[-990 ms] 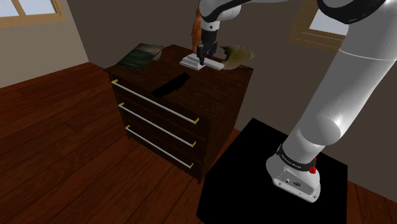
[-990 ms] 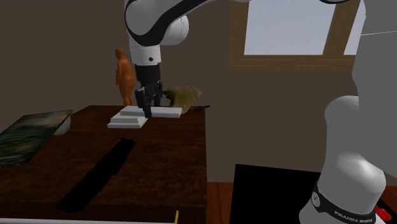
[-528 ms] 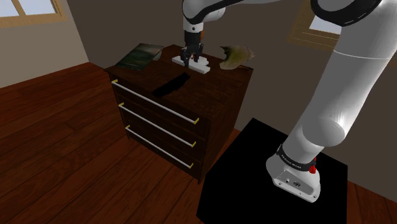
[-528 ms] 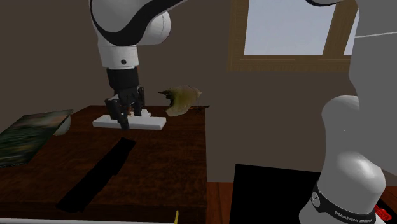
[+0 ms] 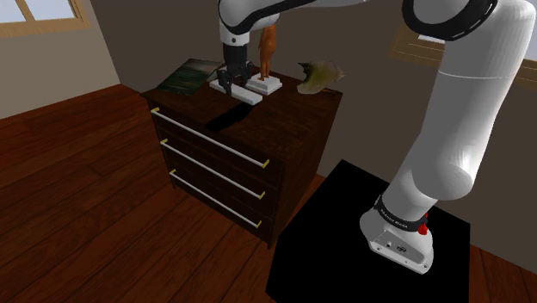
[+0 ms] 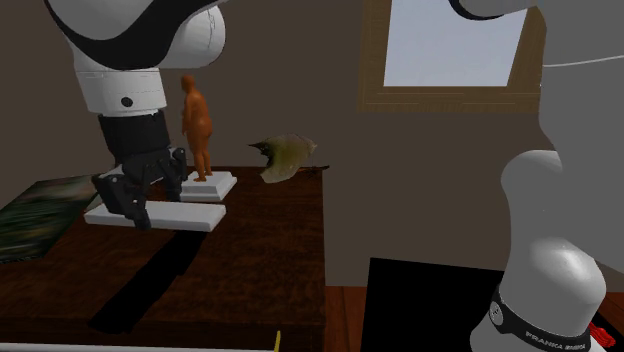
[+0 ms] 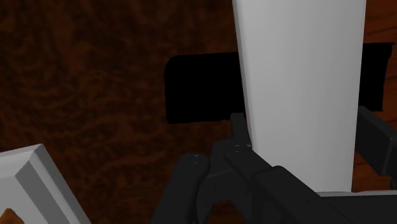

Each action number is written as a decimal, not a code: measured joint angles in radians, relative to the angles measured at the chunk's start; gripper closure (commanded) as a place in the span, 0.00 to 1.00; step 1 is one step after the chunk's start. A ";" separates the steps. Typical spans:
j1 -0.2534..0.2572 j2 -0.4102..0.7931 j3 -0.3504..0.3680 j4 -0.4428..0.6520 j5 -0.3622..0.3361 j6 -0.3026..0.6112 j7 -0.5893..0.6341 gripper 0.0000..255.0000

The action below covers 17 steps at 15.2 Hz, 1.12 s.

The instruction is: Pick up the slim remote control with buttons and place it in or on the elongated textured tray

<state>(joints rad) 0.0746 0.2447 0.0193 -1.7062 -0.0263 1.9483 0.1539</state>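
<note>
Dark wooden dresser top (image 5: pixel 293 108), wood-floored room. Item: slim white remote (image 6: pixel 190 217), pinched between fingers of gripper (image 6: pixel 130 205), aloft above black elongated tray (image 6: pixel 150 285), lying crosswise to it. Step: carry, apparently near its end. Next: probably turn lengthwise, lower, release.

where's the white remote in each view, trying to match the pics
Shoulder view: white remote upper middle, above the dresser top.
Second exterior view: white remote left of middle, raised above the dresser.
Wrist view: white remote is the pale slab crossing over the black tray.
Shared landmark: black tray beneath it.
</note>
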 measured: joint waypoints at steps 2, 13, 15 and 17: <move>0.005 0.010 0.003 -0.011 -0.001 0.020 0.009 1.00; 0.006 0.055 0.003 -0.093 -0.004 0.148 0.016 1.00; 0.007 0.058 0.003 -0.095 -0.004 0.153 0.016 1.00; 0.007 0.059 0.003 -0.096 -0.005 0.155 0.017 1.00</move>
<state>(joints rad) 0.0815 0.3034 0.0220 -1.8023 -0.0309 2.1029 0.1705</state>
